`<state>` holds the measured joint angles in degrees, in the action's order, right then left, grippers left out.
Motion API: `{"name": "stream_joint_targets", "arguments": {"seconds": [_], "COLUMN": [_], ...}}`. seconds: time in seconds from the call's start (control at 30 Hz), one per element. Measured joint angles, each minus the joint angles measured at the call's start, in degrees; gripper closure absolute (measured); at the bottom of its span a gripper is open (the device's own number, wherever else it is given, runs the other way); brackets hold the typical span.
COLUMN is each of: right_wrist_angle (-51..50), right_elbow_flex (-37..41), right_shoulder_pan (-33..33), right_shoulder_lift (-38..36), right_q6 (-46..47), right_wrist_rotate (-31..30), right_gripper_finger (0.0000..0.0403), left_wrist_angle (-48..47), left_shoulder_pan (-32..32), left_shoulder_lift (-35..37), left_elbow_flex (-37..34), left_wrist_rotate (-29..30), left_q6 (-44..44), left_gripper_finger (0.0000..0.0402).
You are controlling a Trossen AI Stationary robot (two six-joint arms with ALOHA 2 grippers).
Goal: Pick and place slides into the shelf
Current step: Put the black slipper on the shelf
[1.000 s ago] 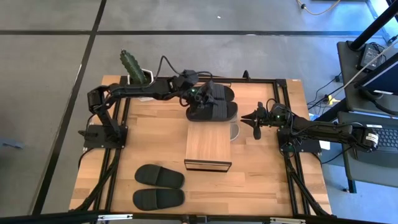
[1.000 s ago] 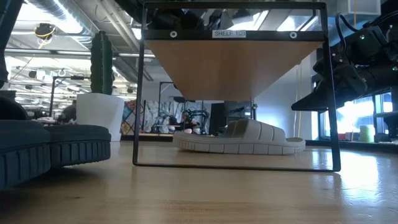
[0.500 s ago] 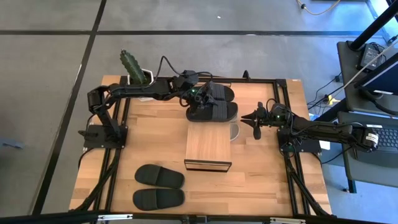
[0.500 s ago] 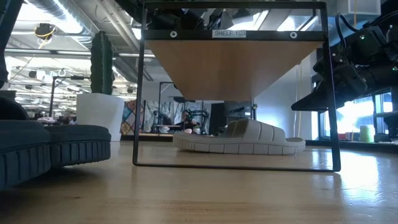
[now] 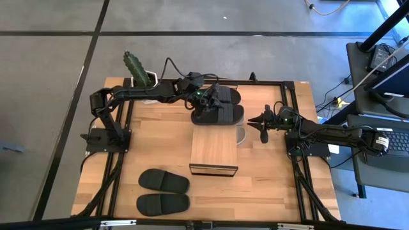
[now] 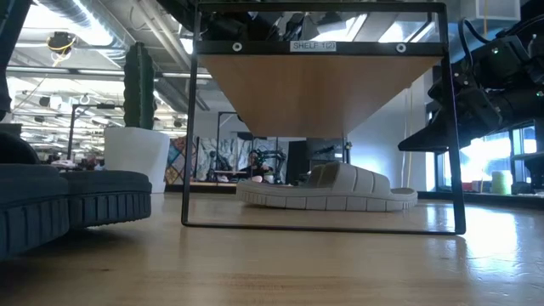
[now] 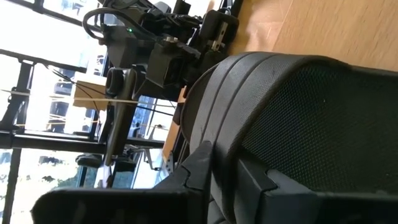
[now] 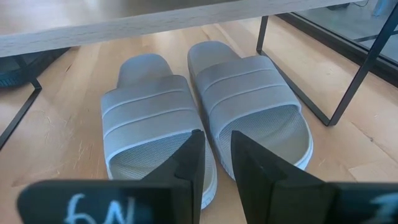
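Note:
The shelf (image 5: 214,150) stands mid-table, and both beige-grey slides (image 8: 205,118) rest sole-down on the tabletop beneath it (image 6: 327,189). A black pair lies on top of the shelf at its far end: one slide (image 5: 227,96) farther away, one (image 5: 223,115) closer. My left gripper (image 5: 204,107) is over that closer slide and shut on its strap (image 7: 249,93). My right gripper (image 5: 263,124) hovers to the right of the shelf, narrowly open, facing the beige pair (image 8: 216,155) and touching nothing. Two more black slides (image 5: 163,191) lie flat at the near left. My left gripper pinches the ribbed strap of the black slide at its open edge (image 7: 219,146). One finger (image 7: 199,168) is on the strap's outer face and the other (image 7: 255,183) on its inner side. I cannot tell whether the slide is lifted off the shelf.
A cactus in a white pot (image 5: 137,71) stands at the far left corner. Dark frame rails (image 5: 294,160) run along the table's sides. Bare wood (image 5: 268,179) lies right of the shelf and between the shelf and the near-left slides.

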<state>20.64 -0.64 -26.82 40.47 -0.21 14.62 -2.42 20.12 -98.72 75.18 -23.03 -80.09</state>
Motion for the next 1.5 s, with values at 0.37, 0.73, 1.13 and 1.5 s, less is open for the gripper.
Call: {"name": "stream_joint_targets", "arguments": {"seconds": [0.37,0.73,1.13,1.5], "right_wrist_angle": [0.00,0.00,0.00,-1.52], "right_elbow_flex": [0.00,0.00,0.00,-0.02], "right_shoulder_pan": [0.01,0.00,-0.01,0.01], "right_shoulder_lift": [0.00,0.00,0.00,0.02], "right_q6": [0.15,0.17,0.17,2.02], "right_wrist_rotate": [0.00,0.01,0.01,0.01], "right_gripper_finger": [0.0323,0.0323,0.0323,0.0323], "left_wrist_angle": [-0.13,-0.13,-4.76,-4.88], "left_shoulder_pan": [-0.04,-0.13,-1.88,-2.02], "left_shoulder_lift": [0.00,0.00,0.09,0.09], "left_elbow_flex": [0.00,0.00,0.00,0.00], "left_wrist_rotate": [3.88,6.64,11.14,15.50], "left_q6": [0.19,-0.02,-2.84,-2.56], "left_gripper_finger": [0.0261,0.0249,0.0249,0.0249]}}
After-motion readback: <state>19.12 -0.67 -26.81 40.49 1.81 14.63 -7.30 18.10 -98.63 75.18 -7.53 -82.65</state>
